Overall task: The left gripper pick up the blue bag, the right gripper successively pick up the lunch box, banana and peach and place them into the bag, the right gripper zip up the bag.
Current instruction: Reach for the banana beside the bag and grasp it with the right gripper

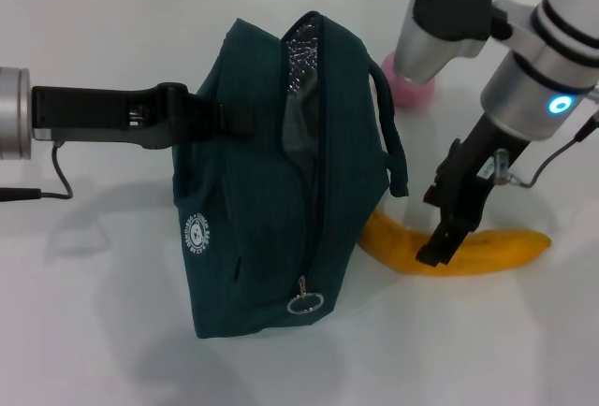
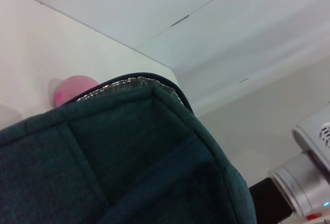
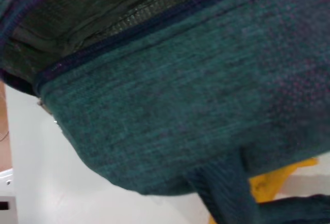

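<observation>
From the head view I see the blue bag (image 1: 271, 181) standing on the white counter (image 1: 94, 331), a dark teal woven fabric with a white round logo, its zipper open along the top and crinkled silver foil lining showing inside. A ring pull hangs at the near end of the zipper. The left claw (image 1: 201, 116) reaches in from my left and is closed on the bag's upper side, holding it. The right claw (image 1: 440, 242) points down onto the banana (image 1: 459, 247), which lies on the counter just right of the bag, smooth, curved, yellow-orange. I cannot tell how far its fingers are apart. The peach (image 1: 416, 93), round and pink, sits behind the right arm, near the bag's far end. The counter is open in front of the bag.

In the left wrist view, coarse teal fabric fills the lower left of the frame, the foil edge runs along the bag's rim, and the peach (image 2: 72, 90) shows beyond.

In the right wrist view, the bag's (image 3: 180, 95) weave and zipper line loom close, with a slice of banana (image 3: 273, 182) past a fabric handle.
</observation>
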### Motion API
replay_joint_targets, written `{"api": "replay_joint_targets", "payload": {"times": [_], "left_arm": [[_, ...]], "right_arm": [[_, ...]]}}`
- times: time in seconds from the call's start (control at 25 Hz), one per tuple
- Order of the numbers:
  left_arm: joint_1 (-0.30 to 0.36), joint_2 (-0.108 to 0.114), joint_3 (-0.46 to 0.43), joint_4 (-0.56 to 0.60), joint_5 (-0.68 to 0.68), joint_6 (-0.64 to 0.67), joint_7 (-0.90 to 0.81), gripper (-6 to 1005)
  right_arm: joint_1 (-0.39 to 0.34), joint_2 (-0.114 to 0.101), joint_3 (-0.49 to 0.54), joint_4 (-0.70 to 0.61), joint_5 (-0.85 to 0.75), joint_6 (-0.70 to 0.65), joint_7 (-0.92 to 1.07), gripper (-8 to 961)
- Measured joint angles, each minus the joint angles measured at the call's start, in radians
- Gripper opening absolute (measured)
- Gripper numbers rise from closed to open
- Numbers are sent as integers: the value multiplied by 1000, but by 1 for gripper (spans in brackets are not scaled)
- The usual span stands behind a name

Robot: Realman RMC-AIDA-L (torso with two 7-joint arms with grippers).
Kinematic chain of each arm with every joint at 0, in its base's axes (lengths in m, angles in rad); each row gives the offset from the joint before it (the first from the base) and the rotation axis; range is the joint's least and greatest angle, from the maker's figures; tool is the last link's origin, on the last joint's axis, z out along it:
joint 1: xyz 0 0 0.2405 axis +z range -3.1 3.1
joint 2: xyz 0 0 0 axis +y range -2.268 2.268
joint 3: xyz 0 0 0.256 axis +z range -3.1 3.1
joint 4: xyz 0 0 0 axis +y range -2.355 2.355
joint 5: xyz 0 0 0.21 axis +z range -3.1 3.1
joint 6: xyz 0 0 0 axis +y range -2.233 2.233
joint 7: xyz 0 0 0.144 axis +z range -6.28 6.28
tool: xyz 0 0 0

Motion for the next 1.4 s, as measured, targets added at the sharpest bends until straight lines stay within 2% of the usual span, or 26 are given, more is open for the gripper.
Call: {"api": "replay_joint_targets", "payload": {"times": [0.36,0.6,0.84,1.16,1.4], "left_arm": [[-1,0,0,-1,0,0,-1,39],[-1,0,0,-1,0,0,-1,39],[-2,0,0,-1,-1,0,-1,39],[-3,0,-3,-1,-2,0,2,39],[-5,0,-4,-1,-2,-1,2,39]], "right_arm": [[8,0,-88,44,47,61,0,857],[11,0,-100,76,58,89,0,855],[12,0,-114,84,61,105,0,784],[12,0,-210,88,74,145,1,783],[12,0,-221,88,70,166,13,769]]}}
